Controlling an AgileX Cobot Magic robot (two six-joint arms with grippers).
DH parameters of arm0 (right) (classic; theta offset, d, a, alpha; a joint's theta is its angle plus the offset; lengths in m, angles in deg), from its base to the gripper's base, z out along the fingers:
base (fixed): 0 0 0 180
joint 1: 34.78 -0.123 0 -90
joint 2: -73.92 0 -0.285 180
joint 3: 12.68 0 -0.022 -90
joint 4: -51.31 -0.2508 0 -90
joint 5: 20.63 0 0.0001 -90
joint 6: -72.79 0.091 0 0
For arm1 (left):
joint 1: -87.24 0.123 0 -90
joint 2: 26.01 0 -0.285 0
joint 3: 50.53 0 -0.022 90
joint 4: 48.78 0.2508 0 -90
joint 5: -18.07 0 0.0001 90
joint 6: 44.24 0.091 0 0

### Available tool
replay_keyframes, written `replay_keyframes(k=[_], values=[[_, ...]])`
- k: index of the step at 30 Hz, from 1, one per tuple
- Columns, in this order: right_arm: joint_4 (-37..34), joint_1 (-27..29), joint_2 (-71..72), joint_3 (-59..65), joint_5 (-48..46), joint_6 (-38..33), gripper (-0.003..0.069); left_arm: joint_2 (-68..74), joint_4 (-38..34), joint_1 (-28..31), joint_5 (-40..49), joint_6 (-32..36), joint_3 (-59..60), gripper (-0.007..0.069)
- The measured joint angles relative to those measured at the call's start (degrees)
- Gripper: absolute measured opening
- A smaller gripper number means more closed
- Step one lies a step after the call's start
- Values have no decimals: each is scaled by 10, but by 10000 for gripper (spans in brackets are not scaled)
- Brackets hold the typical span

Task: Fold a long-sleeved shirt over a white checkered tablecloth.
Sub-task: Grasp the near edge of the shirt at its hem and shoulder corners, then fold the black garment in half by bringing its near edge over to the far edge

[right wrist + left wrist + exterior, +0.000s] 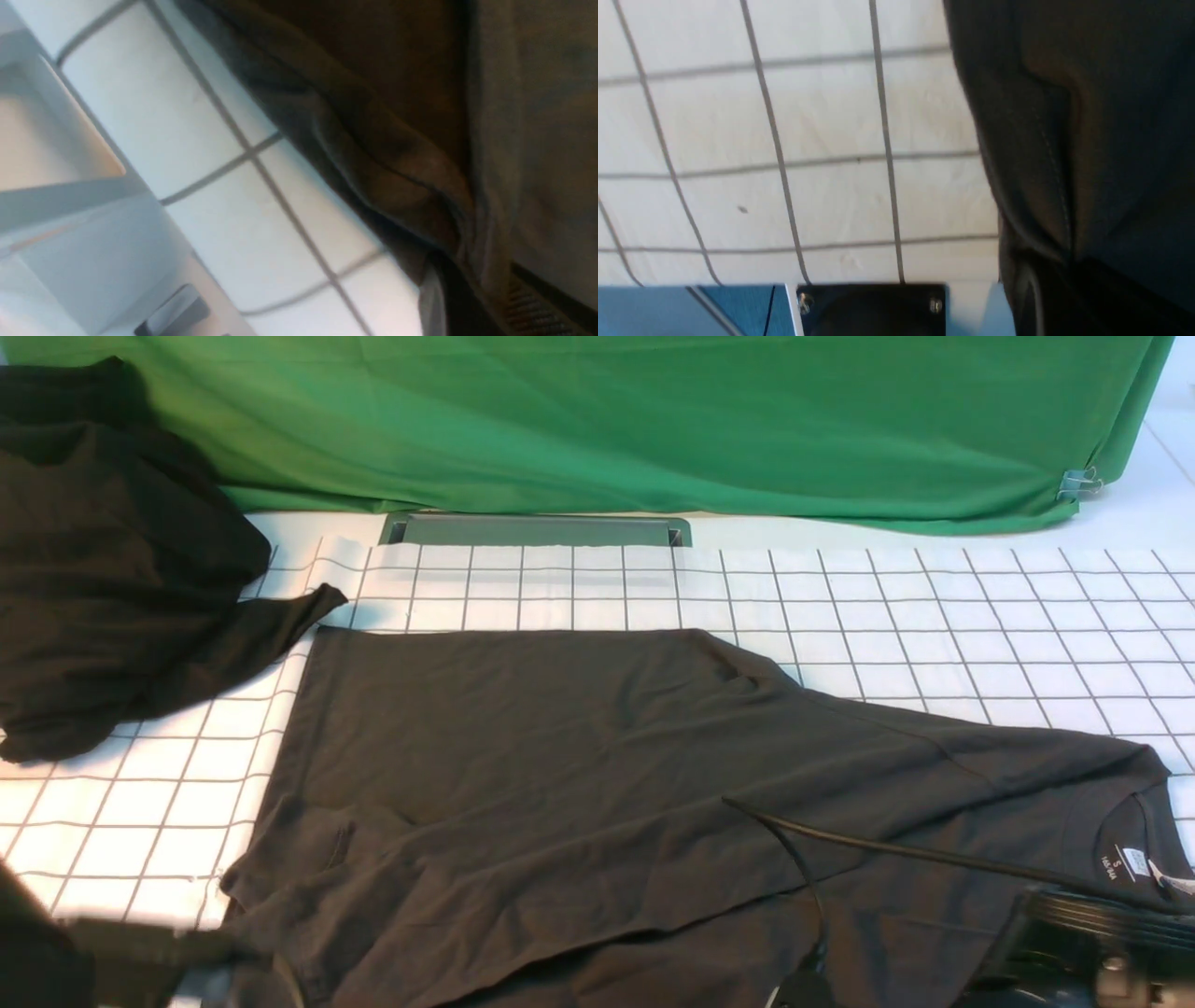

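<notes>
The long-sleeved shirt (579, 775), dark charcoal, lies spread on the white checkered tablecloth (980, 616), with its collar and white neck label (1132, 861) at the right. My left gripper (233, 954) is at the shirt's near left corner. In the left wrist view dark cloth (1064, 140) runs into its jaws beside one finger (1031, 298). At the near right, by the collar, sits my right gripper (1102, 957). There a fold of the shirt (420, 177) is pinched between a pale finger (432, 298) and a ridged pad (528, 310).
A blacker heap of plain cloth (112, 551) lies at the far left, partly on the tablecloth. Green cloth (653, 420) hangs across the back, with a grey slot (537, 530) below it. A black cable (887, 847) crosses the shirt.
</notes>
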Motion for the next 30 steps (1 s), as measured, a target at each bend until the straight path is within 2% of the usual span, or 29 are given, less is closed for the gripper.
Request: replay_keyframes(k=[2, 4, 5, 9, 12, 13, 15, 21, 26, 30], values=[[57, 2, 39, -21, -21, 43, 33, 4, 28, 38, 1, 15, -48, 17], [96, 24, 69, -63, -41, 62, 31, 22, 35, 103, -3, 41, -106, 17], [104, 42, 74, -81, -44, 58, 31, 38, 24, 145, -11, 66, -142, 17], [117, 111, 64, -156, -48, 23, 31, 90, -36, 236, -46, 141, -228, 17], [117, 167, 30, -218, -48, -18, 31, 148, -88, 292, -69, 186, -303, 17], [117, 171, 27, -223, -48, -18, 31, 158, -93, 296, -69, 191, -309, 17], [116, 214, -28, -290, -48, -48, 31, 223, -111, 326, -71, 204, -384, 17], [113, 269, -195, -465, -45, -75, 31, 412, -95, 341, -66, 217, -556, 17], [110, 286, -319, -593, -41, -79, 34, 543, -44, 341, -54, 215, -667, 17], [110, 289, -378, -642, -40, -81, 61, 594, -30, 341, -54, 224, -715, 17]])
